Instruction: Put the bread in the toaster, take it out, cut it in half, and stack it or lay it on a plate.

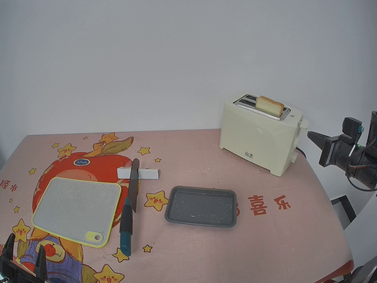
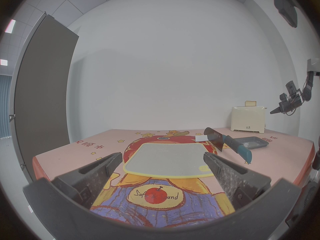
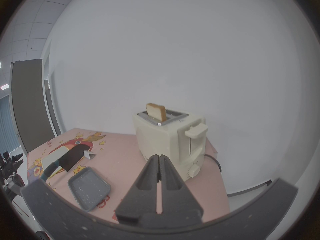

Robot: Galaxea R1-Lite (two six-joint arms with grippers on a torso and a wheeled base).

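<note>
The bread (image 1: 269, 106) is sitting upright in one slot of the cream toaster (image 1: 259, 140), its upper part sticking out above the top, and the toaster is standing at the far right of the table (image 1: 235, 248), close to the wall. I am holding my right gripper (image 3: 159, 157) off the table's right edge, beside the toaster and apart from it, with its fingers pressed together on nothing and pointing toward the side that carries the lever (image 3: 195, 130). My left gripper (image 2: 162, 155) is hovering low at the table's near left corner, its fingers spread wide and empty, facing the grey cutting board (image 1: 76, 210) with the yellow rim. Just to the right of the board, the knife (image 1: 129, 209) is lying with its teal handle toward me and its dark blade propped across a small white block (image 1: 149, 173). The dark grey plate (image 1: 201, 206) is lying between the knife and the toaster, holding only crumbs.
</note>
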